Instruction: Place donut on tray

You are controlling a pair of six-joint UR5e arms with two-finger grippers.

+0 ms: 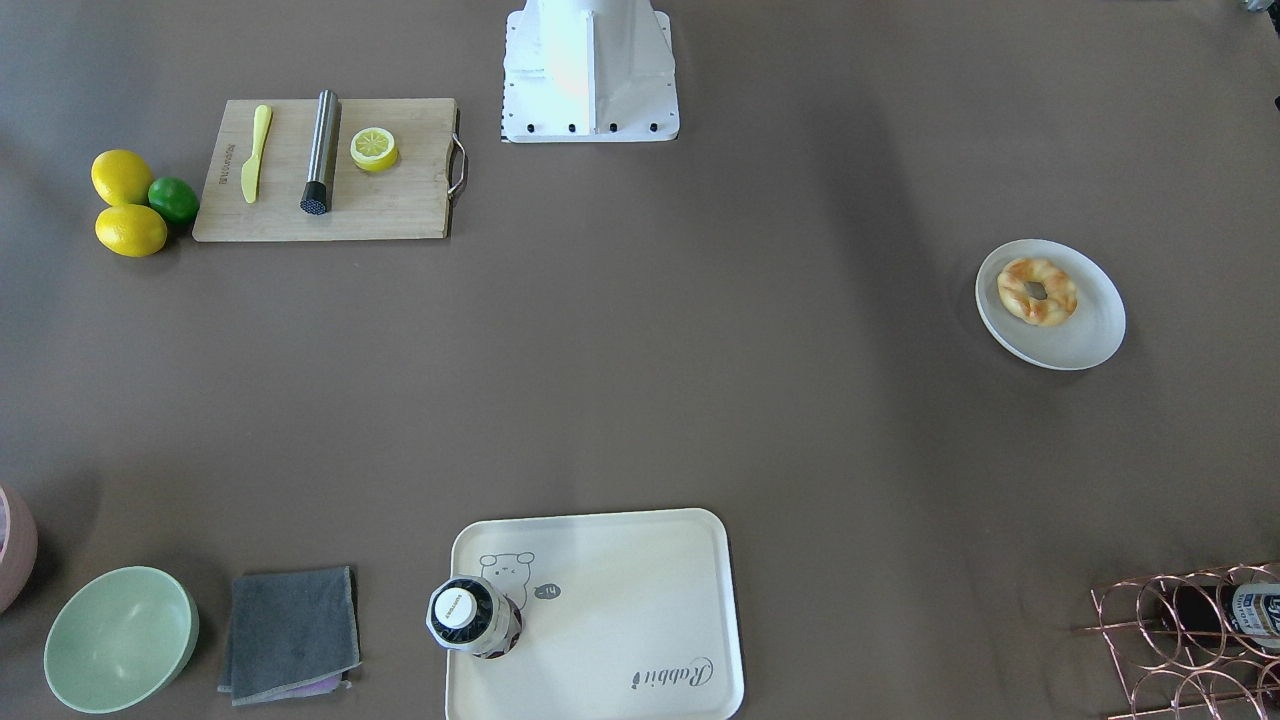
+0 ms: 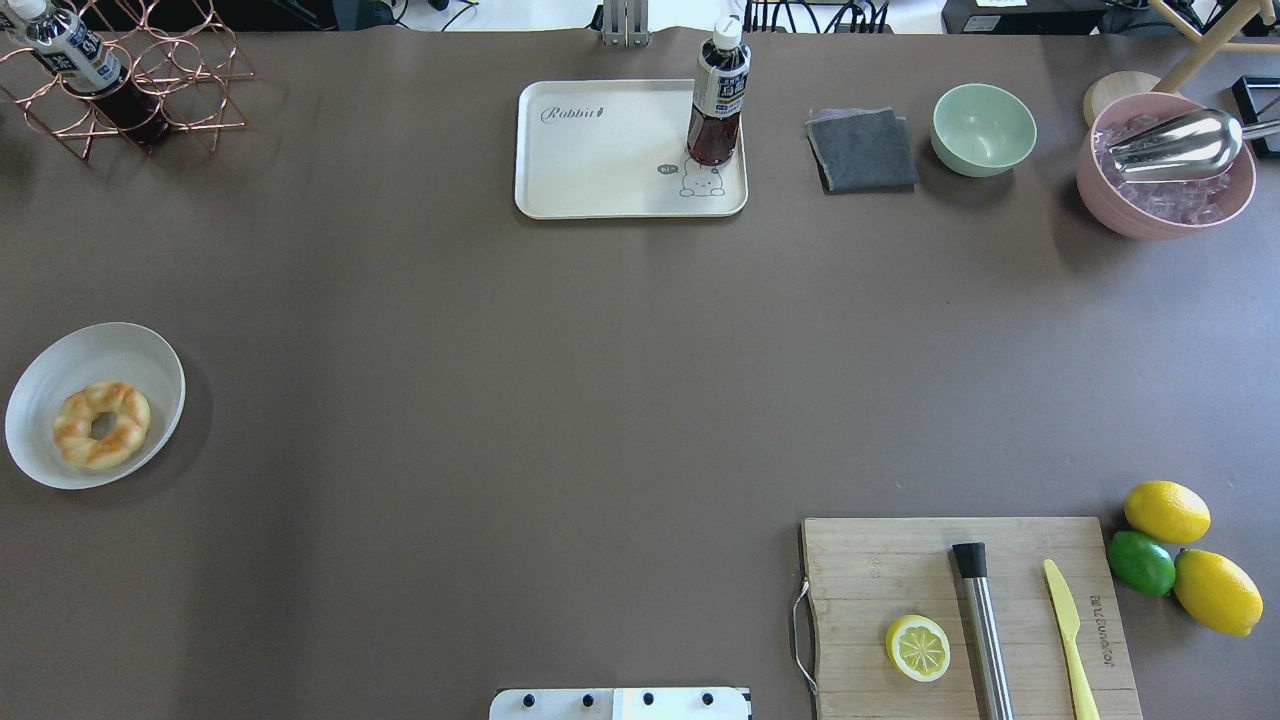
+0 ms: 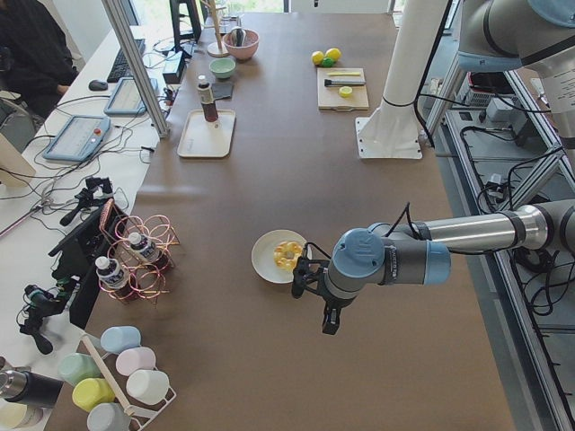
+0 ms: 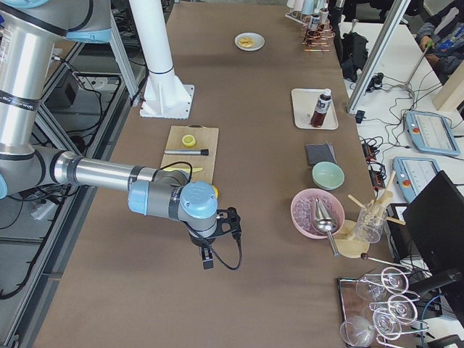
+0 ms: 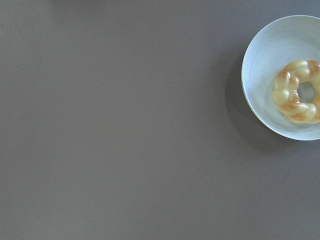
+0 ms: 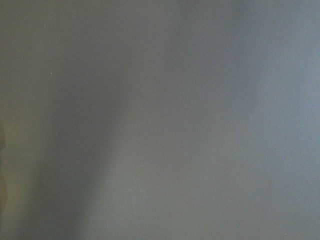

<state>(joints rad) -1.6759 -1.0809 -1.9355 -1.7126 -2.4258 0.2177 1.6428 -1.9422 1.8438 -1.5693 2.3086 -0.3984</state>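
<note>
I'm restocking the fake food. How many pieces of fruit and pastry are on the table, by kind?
donut: 1
whole lemons: 2
lime: 1
lemon half: 1
Total: 5

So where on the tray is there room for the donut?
The tray is mostly bare: the whole stretch between the Rabbit lettering and the bottle is free. It is crowded only at the corner by the bear drawing, where the bottle stands.
</note>
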